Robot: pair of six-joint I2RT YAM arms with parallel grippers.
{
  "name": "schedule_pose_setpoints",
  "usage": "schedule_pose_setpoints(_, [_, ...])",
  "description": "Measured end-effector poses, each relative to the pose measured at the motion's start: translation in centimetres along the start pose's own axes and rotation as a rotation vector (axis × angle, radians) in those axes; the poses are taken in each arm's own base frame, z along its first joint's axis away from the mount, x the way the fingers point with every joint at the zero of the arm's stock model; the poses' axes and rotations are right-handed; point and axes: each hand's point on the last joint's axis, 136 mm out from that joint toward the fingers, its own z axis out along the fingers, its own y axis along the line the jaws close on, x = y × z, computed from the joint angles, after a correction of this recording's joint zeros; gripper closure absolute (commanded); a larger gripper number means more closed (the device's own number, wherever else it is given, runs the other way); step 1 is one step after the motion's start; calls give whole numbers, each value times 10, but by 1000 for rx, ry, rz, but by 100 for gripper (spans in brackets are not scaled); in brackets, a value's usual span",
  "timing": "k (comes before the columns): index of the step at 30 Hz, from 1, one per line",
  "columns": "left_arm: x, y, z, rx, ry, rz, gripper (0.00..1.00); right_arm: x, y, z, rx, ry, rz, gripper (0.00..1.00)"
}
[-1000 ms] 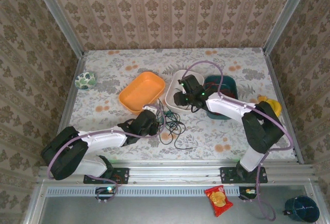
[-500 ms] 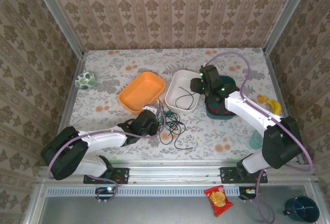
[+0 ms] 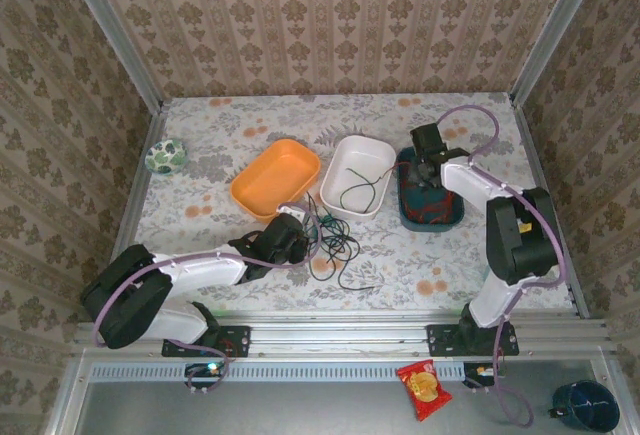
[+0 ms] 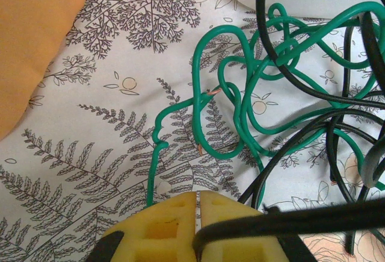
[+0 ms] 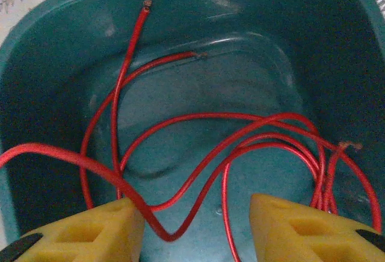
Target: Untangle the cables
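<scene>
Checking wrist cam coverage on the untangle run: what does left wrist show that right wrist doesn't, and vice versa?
Left wrist: green wires and black wires tangled on the floral table, an orange tray at the left edge, left jaws shut on a black wire.
Right wrist: red wires lying loose in a teal bin, right jaws open above them, one red loop passing between.
Both: yellow pads at the bottom edge, and bare copper wire ends.
</scene>
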Motion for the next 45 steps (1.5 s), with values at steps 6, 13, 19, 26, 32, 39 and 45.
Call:
schedule_pose_setpoints(6, [1,0,0,-2,3,1,100,-6,9,11,-13,-4,3,89])
schedule_pose_setpoints(13, [4,2,0,-8,16,3,100,-15,5,-2,-17,-63,12,99])
schedule_pose_setpoints(19, [7,2,2,-12,28,6,100,-32,-17,-37,44,-179,16,100])
schedule_pose_setpoints(26, [8,0,5,-12,37,12,100,-18,-38,-33,134,-164,-17,100])
schedule_pose_setpoints(32, [8,0,5,-11,37,13,100,-5,-44,-5,182,-63,-31,100])
schedule_pose_setpoints(39, [9,-2,5,-8,37,18,100,1,-36,17,195,35,-31,97])
schedule_pose_setpoints(45, [8,-2,4,-10,36,18,100,8,-29,20,159,68,-6,62])
